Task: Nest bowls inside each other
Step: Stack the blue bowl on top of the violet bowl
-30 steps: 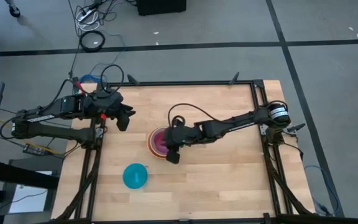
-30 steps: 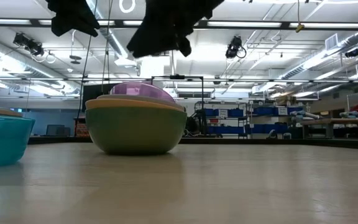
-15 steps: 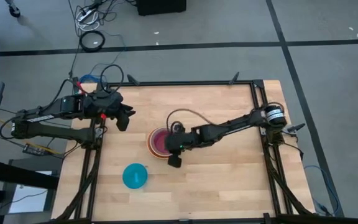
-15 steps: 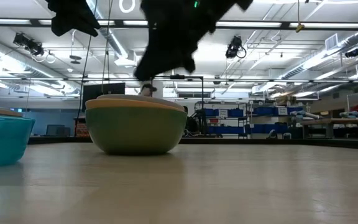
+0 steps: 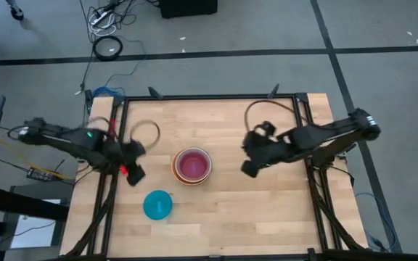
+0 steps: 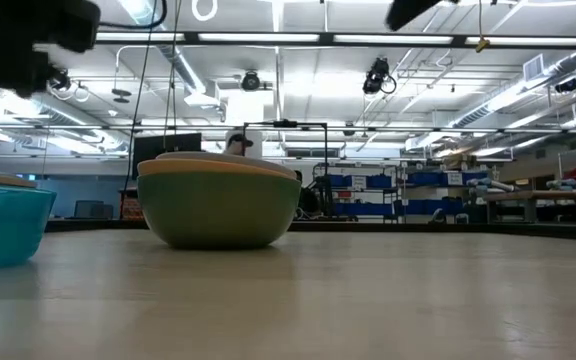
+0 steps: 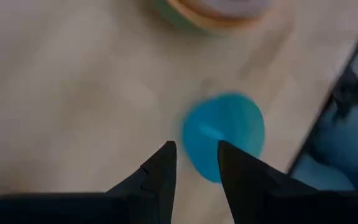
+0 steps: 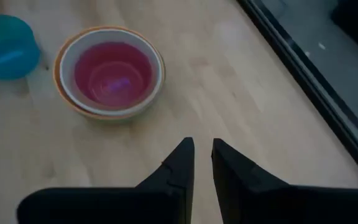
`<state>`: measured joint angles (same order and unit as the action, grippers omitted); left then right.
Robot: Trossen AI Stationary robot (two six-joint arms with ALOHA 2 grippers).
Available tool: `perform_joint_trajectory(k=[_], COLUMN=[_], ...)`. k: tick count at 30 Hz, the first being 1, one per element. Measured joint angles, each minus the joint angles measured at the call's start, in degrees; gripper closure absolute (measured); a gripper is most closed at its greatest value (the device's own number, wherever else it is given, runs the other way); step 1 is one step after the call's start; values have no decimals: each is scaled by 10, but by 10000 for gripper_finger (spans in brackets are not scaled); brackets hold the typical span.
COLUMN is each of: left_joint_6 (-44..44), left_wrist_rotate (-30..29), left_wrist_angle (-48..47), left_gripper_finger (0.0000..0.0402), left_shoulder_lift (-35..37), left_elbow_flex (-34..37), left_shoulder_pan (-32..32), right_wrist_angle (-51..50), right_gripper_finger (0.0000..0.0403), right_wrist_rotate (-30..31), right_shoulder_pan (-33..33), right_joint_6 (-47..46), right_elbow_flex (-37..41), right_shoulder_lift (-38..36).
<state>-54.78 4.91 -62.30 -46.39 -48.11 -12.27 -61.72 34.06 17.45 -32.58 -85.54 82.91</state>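
Note:
A stack of bowls (image 5: 192, 165) stands mid-table. The purple bowl (image 8: 112, 74) sits inside the white one (image 8: 156, 60), and an orange rim (image 8: 59, 78) shows around them. In the low view the green bowl (image 6: 218, 208) is outermost. The blue bowl (image 5: 157, 204) stands alone, nearer the front left. My left gripper (image 5: 133, 174) hovers open above and just short of the blue bowl (image 7: 225, 134). My right gripper (image 5: 249, 168) hangs right of the stack, its fingers (image 8: 182, 160) a narrow gap apart with nothing between them.
A black frame rail (image 5: 305, 145) runs along the table's right edge, another (image 5: 111, 167) along the left. Bare wood lies between the stack and the right rail and along the near edge.
My right gripper has risen off the stack and drawn back toward the table's right edge. The purple bowl, which stood proud above the stack's rim, now sits down inside it. My left gripper has tipped downward and moved down and toward the near edge, toward the blue bowl.

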Motion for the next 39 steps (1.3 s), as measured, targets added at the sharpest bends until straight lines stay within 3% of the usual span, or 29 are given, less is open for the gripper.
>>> perform_joint_trajectory(k=[6,8,14,18,25,39], left_joint_6=[-117,-148,-176,-177,-175,-157], left_wrist_rotate=[10,-1,-69,-72,-131,-122], left_wrist_angle=[265,295,296,283,54,79], left_gripper_finger=[275,275,275,275,275,275], left_shoulder_lift=[-61,-97,-195,-232,-273,-332], left_elbow_flex=[129,139,118,73,-17,-13], left_shoulder_pan=[-138,-170,-225,-233,-235,-238], right_wrist_angle=[-98,-113,-112,-108,-97,-68], right_gripper_finger=[358,358,358,357,357,354], right_wrist_rotate=[38,41,43,36,31,21], right_shoulder_pan=[47,53,53,43,24,19], right_joint_6=[-102,-117,-122,-120,-97,-77], right_elbow_flex=[0,0,23,40,43,43], right_shoulder_lift=[-18,-11,25,56,99,106])
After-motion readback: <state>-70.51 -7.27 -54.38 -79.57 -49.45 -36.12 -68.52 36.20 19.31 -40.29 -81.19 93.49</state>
